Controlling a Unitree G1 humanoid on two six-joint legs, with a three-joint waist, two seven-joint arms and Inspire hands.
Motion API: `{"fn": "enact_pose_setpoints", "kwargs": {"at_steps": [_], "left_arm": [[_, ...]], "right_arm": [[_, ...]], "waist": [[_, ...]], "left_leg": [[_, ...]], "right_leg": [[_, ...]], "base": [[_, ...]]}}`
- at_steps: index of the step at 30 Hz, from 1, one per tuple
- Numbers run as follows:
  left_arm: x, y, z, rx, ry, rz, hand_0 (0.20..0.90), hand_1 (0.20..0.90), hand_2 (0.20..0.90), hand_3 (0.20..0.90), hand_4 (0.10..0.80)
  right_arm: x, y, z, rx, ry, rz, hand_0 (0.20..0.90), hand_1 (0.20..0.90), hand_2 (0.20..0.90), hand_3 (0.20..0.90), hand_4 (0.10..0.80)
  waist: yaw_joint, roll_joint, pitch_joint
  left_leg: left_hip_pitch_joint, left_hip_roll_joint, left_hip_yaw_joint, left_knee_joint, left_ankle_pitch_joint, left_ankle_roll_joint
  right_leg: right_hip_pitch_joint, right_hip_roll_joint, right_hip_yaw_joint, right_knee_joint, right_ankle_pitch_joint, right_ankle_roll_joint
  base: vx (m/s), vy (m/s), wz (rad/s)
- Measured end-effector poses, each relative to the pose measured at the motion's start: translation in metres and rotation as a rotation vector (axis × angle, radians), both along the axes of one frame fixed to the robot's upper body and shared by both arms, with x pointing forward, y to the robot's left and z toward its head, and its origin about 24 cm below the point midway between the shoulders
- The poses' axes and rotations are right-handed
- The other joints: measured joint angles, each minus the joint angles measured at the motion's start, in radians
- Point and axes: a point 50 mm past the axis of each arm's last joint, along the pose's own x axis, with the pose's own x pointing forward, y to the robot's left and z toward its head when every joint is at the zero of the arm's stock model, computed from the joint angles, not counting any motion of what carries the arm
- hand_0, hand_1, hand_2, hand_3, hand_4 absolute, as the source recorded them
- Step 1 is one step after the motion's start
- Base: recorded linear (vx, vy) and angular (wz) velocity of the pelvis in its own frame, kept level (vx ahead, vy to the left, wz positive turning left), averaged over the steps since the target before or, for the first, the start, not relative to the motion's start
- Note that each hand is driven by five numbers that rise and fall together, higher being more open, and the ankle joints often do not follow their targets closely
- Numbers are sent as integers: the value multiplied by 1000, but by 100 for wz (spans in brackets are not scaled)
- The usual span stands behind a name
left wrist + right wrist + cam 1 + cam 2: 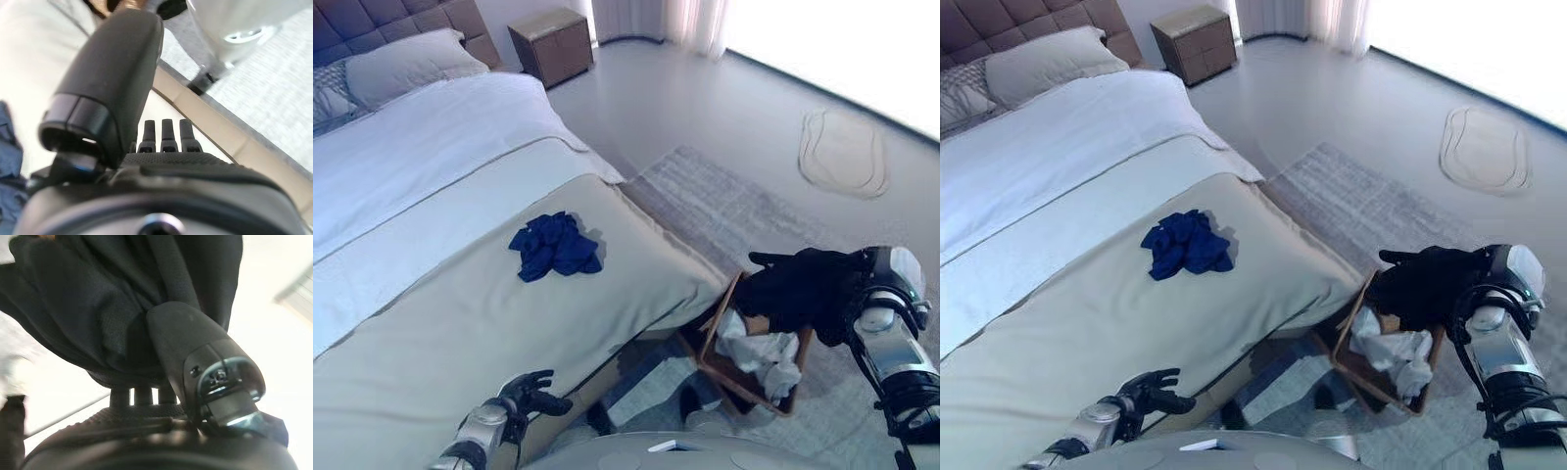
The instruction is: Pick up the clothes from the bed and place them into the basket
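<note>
Black garment [798,289] clenched in the right hand [195,352] above the basket [710,345] could snag its rim if released off-centre; left hand [524,394] hangs relaxed, empty.

Strong daylight enters from the far right, overexposing the window [862,59] there to white. The bed [460,294] is evenly lit; the blue garment [554,245] casts a soft shadow. Both wrist views are blurred up close, with washed-out backgrounds. Head views bow at the edges.
</note>
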Motion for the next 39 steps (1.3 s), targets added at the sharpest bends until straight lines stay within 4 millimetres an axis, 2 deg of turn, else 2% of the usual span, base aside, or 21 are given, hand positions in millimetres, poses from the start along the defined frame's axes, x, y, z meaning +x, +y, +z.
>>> {"fn": "enact_pose_setpoints", "kwargs": {"at_steps": [1, 4, 5, 7, 8, 9, 10, 12, 15, 19, 23, 26, 29, 32, 36, 39], "left_arm": [[16, -5, 7, -14, -56, -8, 900, 900, 900, 900, 800], [50, -18, 24, -50, -176, -13, 900, 900, 900, 900, 800], [62, -20, 33, -67, -242, -6, 900, 900, 900, 900, 800], [79, -22, 47, -83, -332, -5, 900, 900, 900, 900, 800], [92, -25, 57, -92, -385, -15, 900, 900, 900, 900, 800], [98, -26, 62, -96, -410, -11, 900, 900, 900, 900, 800], [102, -27, 65, -104, -422, -7, 900, 900, 900, 900, 800], [108, -27, 70, -112, -443, -5, 900, 900, 900, 900, 800], [113, -22, 79, -118, -492, -3, 900, 900, 900, 900, 800], [115, -15, 84, -107, -509, 3, 900, 900, 900, 900, 800], [113, -16, 81, -115, -497, -9, 900, 900, 900, 900, 800], [107, -16, 77, -121, -480, -11, 900, 900, 900, 900, 800], [101, -16, 72, -125, -463, -5, 900, 900, 900, 900, 800], [90, -17, 64, -138, -441, 8, 900, 900, 900, 900, 800], [79, -19, 56, -157, -417, 45, 900, 900, 900, 900, 800], [73, -19, 50, -183, -403, 106, 900, 900, 900, 900, 800]], "right_arm": [[12, 1, 11, -4, -43, -6, 300, 300, 300, 200, 100], [38, 6, 36, -18, -113, 1, 300, 300, 300, 200, 100], [48, 13, 43, -41, -129, 27, 300, 300, 300, 200, 100], [63, 24, 59, -65, -175, 65, 300, 300, 300, 200, 100], [70, 28, 69, -67, -207, 76, 441, 441, 441, 365, 265], [75, 31, 72, -76, -205, 88, 853, 853, 853, 845, 745], [77, 32, 71, -82, -192, 90, 900, 900, 900, 900, 800], [78, 32, 67, -96, -159, 80, 900, 900, 900, 900, 800], [81, 27, 73, -123, -159, 16, 900, 900, 900, 900, 800], [85, 20, 82, -110, -153, -62, 900, 900, 900, 900, 800], [77, 10, 70, -53, -100, -136, 900, 900, 900, 900, 800], [73, 6, 65, 23, -123, -173, 900, 900, 900, 900, 800], [66, 4, 63, 30, -197, -204, 900, 900, 900, 900, 800], [58, 8, 70, 8, -331, -193, 900, 900, 900, 900, 800], [40, 17, 94, -27, -547, -155, 900, 900, 900, 900, 800], [18, 25, 119, -154, -690, -122, 900, 900, 900, 900, 800]], "waist": [[0, 24, 39], [5, 79, 133], [10, 96, 167], [14, 105, 221], [19, 114, 257], [26, 112, 263], [32, 112, 263], [48, 102, 270], [53, 95, 275], [83, 95, 275], [106, 95, 275], [107, 95, 275], [102, 94, 275], [96, 93, 276], [70, 80, 285], [42, 63, 296]], "left_leg": [[-40, -5, 2, 0, 19, 11], [-110, -10, 14, 1, 47, 17], [-141, -9, 21, 7, 51, 16], [-191, -13, 29, 27, 50, 14], [-220, -16, 33, 38, 53, 11], [-259, -18, 35, 53, 60, 12], [-282, -22, 33, 59, 60, 12], [-312, -28, 30, 82, 67, 12], [-384, -47, -2, 125, 67, 12], [-464, -46, -17, 167, 66, 12], [-501, -43, -48, 189, 66, 12], [-505, -43, -58, 189, 66, 12], [-492, -43, -65, 185, 66, 12], [-429, -43, -65, 147, 69, 14], [-327, -42, -71, 80, 77, 21], [-240, -44, -88, 39, 81, 27]], "right_leg": [[-48, -4, 9, 10, 22, -2], [-142, -10, 19, 46, 32, -4], [-196, -11, 24, 82, 30, -2], [-265, -14, 37, 136, 22, -9], [-309, -16, 39, 173, 19, -14], [-363, -21, 42, 214, 10, -17], [-402, -25, 42, 253, -14, -23], [-468, -38, 40, 347, -41, -29], [-563, -69, 29, 466, -105, -42], [-653, -79, 22, 544, -136, -56], [-679, -83, 2, 576, -155, -65], [-674, -86, -8, 572, -155, -65], [-644, -84, -17, 550, -147, -70], [-571, -77, -24, 496, -126, -67], [-443, -65, -43, 397, -100, -47], [-326, -64, -72, 320, -87, -31]], "base": [[-292, -2, -21], [-228, -42, -13], [-132, -52, -17], [-60, -37, -19], [30, -49, -11], [15, -83, -2], [2, -110, 6], [-86, -145, 14], [-40, -132, 29], [-1, -68, 21], [42, -14, 21], [65, 66, 10], [77, 126, 7], [11, 188, -5], [104, 168, -3], [169, 180, 15]]}}
